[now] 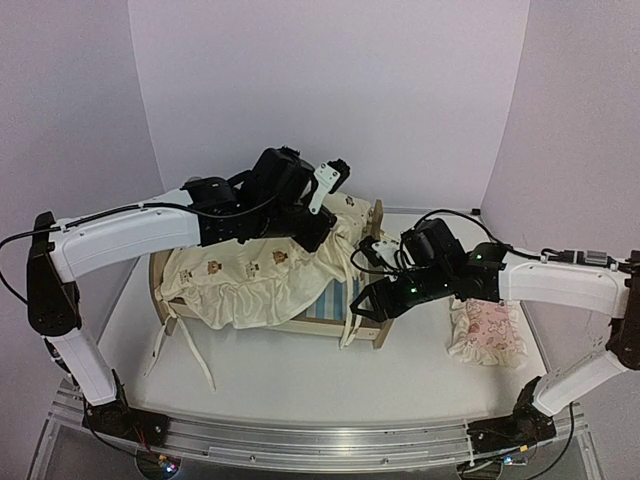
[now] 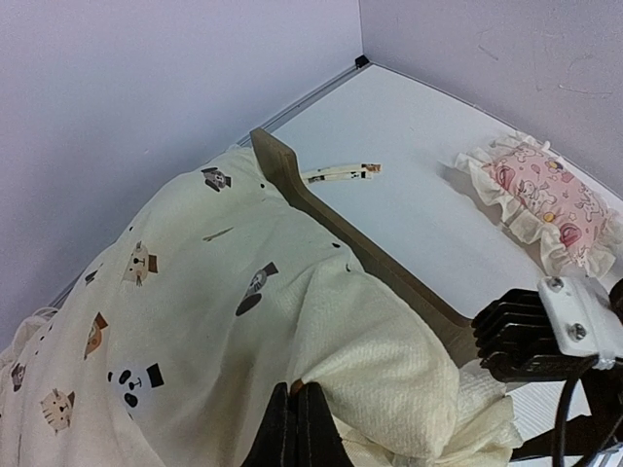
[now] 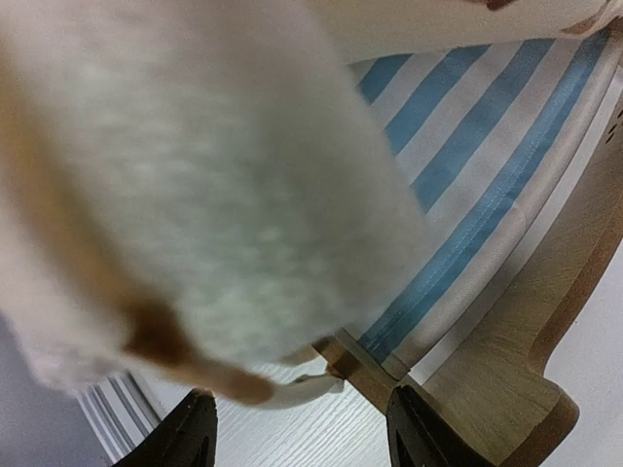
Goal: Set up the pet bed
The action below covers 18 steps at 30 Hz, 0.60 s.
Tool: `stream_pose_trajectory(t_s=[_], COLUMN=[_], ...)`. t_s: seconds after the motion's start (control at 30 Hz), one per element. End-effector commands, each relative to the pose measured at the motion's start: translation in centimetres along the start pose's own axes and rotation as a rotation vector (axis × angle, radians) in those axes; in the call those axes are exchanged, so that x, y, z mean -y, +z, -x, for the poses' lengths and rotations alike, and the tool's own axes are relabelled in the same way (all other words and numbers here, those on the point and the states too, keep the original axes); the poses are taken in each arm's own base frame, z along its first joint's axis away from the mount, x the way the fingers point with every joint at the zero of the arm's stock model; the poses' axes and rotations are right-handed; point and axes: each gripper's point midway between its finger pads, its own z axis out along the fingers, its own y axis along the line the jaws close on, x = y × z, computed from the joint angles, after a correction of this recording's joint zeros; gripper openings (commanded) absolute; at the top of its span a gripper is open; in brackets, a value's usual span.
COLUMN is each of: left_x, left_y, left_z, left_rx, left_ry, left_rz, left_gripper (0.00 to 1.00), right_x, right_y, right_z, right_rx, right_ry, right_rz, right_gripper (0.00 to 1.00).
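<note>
- Bed (image 1: 335, 300) mid-table; cushion (image 1: 250, 275) draped over it, bunched, right end of the stripes bare.
- Left gripper (image 2: 296, 394) pinches cushion; right gripper (image 3: 304, 433) spread at bed's near-right corner.
- To do: flatten cushion, add pillow (image 1: 488, 330), now on table at right.

3 plain lilac walls (image 1: 330, 90) enclose a white table (image 1: 300, 380) fronted by a metal rail (image 1: 330, 440).

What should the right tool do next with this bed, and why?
Probably close the right tool on the loose edge of the cushion hanging by its open jaws. The left tool pinches the cushion, and the striped mattress lies bare at this end, so the cloth likely needs pulling across.
</note>
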Motion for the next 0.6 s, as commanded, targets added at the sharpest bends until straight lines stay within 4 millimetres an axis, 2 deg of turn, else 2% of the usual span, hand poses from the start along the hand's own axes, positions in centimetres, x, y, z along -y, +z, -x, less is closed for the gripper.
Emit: stream_pose_trajectory(t_s=[0.0,0.2,0.33,0.47,0.57], left_x=[-1.7,-1.6,-1.7,-2.1,-2.2], left_y=[-2.8,-2.7,-2.8,-3.1,-3.1], left_z=[3.6,3.4,3.4,3.4,3.3], left_rx=[0.122,0.124,0.125,0.128,0.126], left_ry=[-0.056,-0.059,-0.059,-0.063,-0.062], left_rz=[0.016,0.013,0.016,0.030,0.039], left_gripper=[0.00,0.00,0.00,0.00,0.00], right_x=[0.7,0.6,0.8,1.0,1.0], right_y=[1.0,2.4,2.9,2.3,1.1], right_z=[1.2,1.3,1.2,1.3,1.4], right_rx=[0.037,0.041,0.031,0.041,0.030], right_ry=[-0.028,-0.032,-0.032,-0.023,-0.019], right_rz=[-0.045,-0.030,-0.038,-0.052,-0.073], right_gripper=[0.56,0.41,0.24,0.06,0.00])
